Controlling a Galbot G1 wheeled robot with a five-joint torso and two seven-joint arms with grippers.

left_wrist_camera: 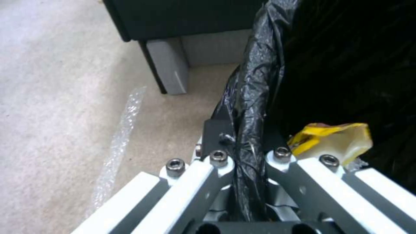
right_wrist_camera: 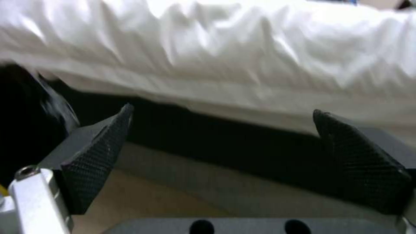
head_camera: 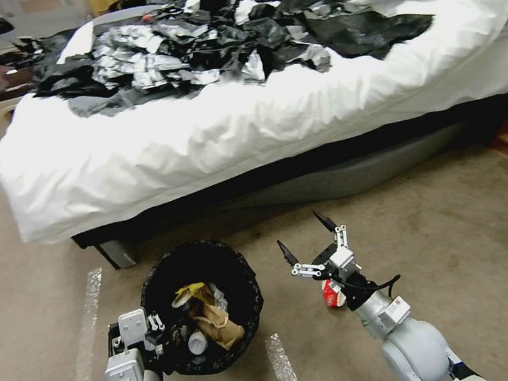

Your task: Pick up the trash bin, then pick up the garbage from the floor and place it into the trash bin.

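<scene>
Head view with both wrist views. The left gripper [head_camera: 156, 342] is clamped on the left rim of the trash bin [head_camera: 202, 306]; in the left wrist view its fingers [left_wrist_camera: 219, 130] pinch the black bag-covered rim [left_wrist_camera: 251, 107] from both sides, so the bin counts as picked up and held, though whether it is clear of the floor [head_camera: 466, 248] cannot be told. Inside the bin lie several pieces of garbage: a yellow wrapper [head_camera: 187, 291], a brown paper bag [head_camera: 220, 323] and a small white-capped bottle [head_camera: 197, 342]; the yellow wrapper [left_wrist_camera: 333, 143] also appears just inside the rim in the left wrist view. The right gripper [head_camera: 308, 241] hangs beside the bin, to its right, jaws spread wide and holding nothing; the right wrist view shows the 2 dark textured pads [right_wrist_camera: 97, 159] well apart with the white bedding [right_wrist_camera: 216, 48] beyond. Just below the right gripper, partly hidden by the wrist, 1 red packet [head_camera: 331, 293] lies on the carpet. Judgement: the task is well advanced, with at least this 1 item left to collect. A bed [head_camera: 226, 131] strewn with black and silver bags [head_camera: 213, 44] stands behind.
</scene>
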